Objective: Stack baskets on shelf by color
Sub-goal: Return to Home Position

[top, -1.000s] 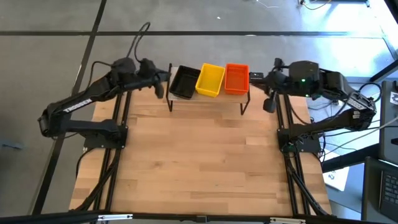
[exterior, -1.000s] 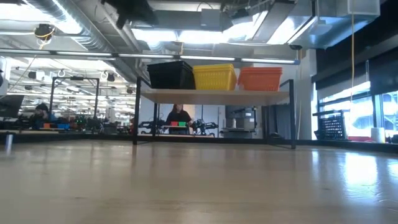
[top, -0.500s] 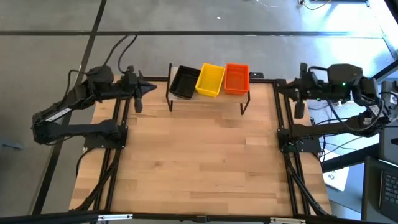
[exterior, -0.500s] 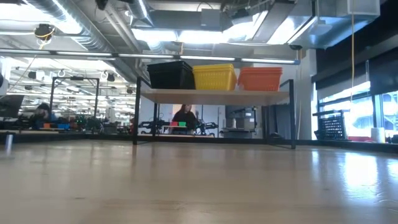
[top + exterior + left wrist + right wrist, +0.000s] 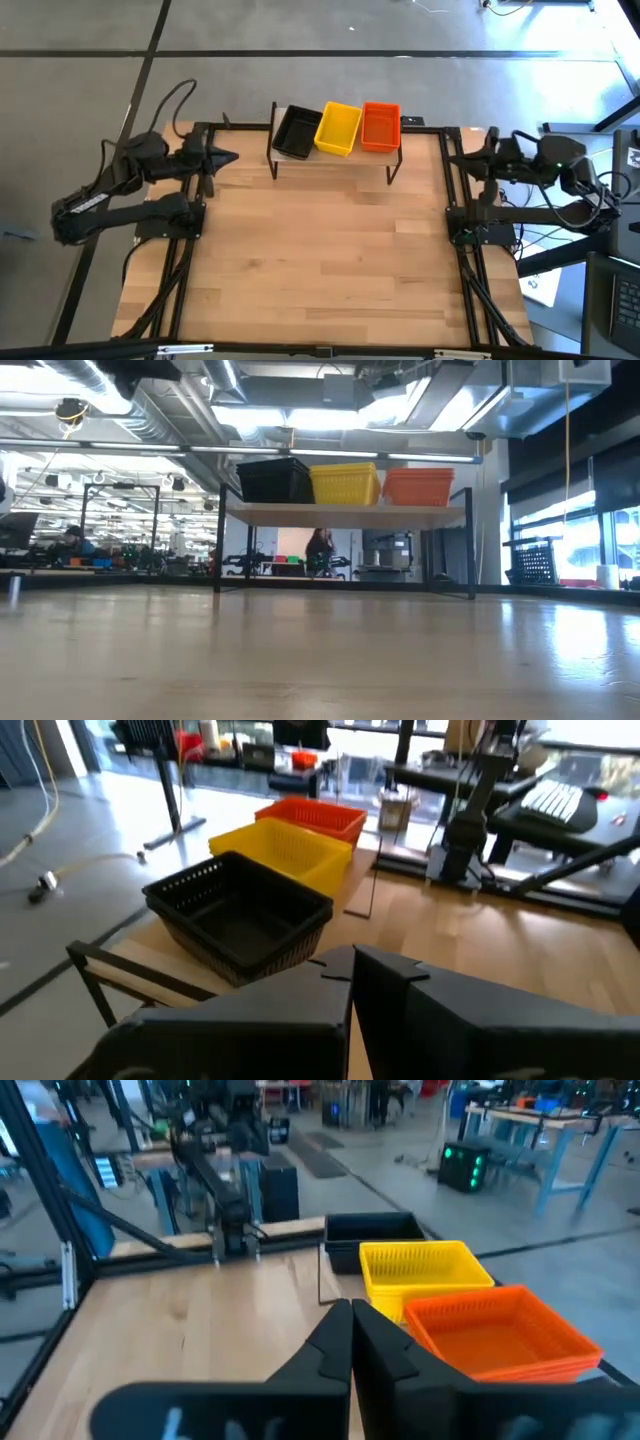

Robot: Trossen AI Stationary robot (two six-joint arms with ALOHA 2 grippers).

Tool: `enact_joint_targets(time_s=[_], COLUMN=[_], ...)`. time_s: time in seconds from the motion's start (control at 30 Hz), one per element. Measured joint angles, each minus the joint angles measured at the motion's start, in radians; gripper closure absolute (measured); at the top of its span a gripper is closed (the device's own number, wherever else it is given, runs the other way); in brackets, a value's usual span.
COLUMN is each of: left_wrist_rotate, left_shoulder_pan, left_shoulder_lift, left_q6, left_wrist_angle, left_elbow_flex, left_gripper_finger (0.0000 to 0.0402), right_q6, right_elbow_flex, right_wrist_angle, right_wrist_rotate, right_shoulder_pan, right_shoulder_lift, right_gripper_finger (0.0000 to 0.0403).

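Since no basket lies loose on the tabletop [image 5: 320, 260], the sorting looks done. The step in hand is most likely the arms' return to rest. The next move calls only for each arm to fold down at its own side, clear of the shelf legs, with nothing to grasp.

From above, the shelf [image 5: 345, 160] stands at the tabletop's far edge. It carries black baskets [image 5: 296, 131], yellow baskets [image 5: 338, 128] and orange baskets [image 5: 380, 126] side by side, left to right. The left pincer [image 5: 225, 157] hangs over the tabletop's left margin and the right pincer [image 5: 462, 160] over its right margin. Both are well apart from the shelf.

At table height the three colours sit in a tidy row on the plank, close together with their tops about level. A person [image 5: 320, 548] shows far off in the room, seen under the shelf.

Past the left wrist, the left pincer's fingers meet along a thin seam, gripping nothing. The black baskets are nearest, their mesh sides open and upright.

Past the right wrist, the right pincer is likewise closed on nothing. The orange baskets are nearest, and their layered rims suggest nesting, though the count cannot be told.
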Motion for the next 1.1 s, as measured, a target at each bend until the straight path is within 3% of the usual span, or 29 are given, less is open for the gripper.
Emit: enact_joint_targets(time_s=[0.2,0.63,0.97,1.1], left_wrist_rotate=[-0.03,-0.06,-0.062,-0.066], left_shoulder_pan=[0.0,0.0,0.0,0.0], left_shoulder_lift=[-0.156,-0.435,-0.442,-0.442], left_q6=[-0.011,-0.025,-0.02,-0.024], left_wrist_angle=[0.044,0.037,0.026,0.071], left_elbow_flex=[-0.097,-0.183,-0.209,-0.254], left_gripper_finger=[0.0401,0.0401,0.0402,0.0401], right_q6=[0.037,0.016,-0.031,-0.051], right_elbow_flex=[-0.075,-0.232,-0.282,-0.323], right_wrist_angle=[0.023,0.059,0.088,0.226], right_wrist_rotate=[-0.002,-0.007,-0.034,-0.073], right_shoulder_pan=[0.0,0.0,0.0,0.0], right_shoulder_lift=[-0.131,-0.381,-0.426,-0.425], right_gripper_finger=[0.0403,0.0403,0.0403,0.0403])
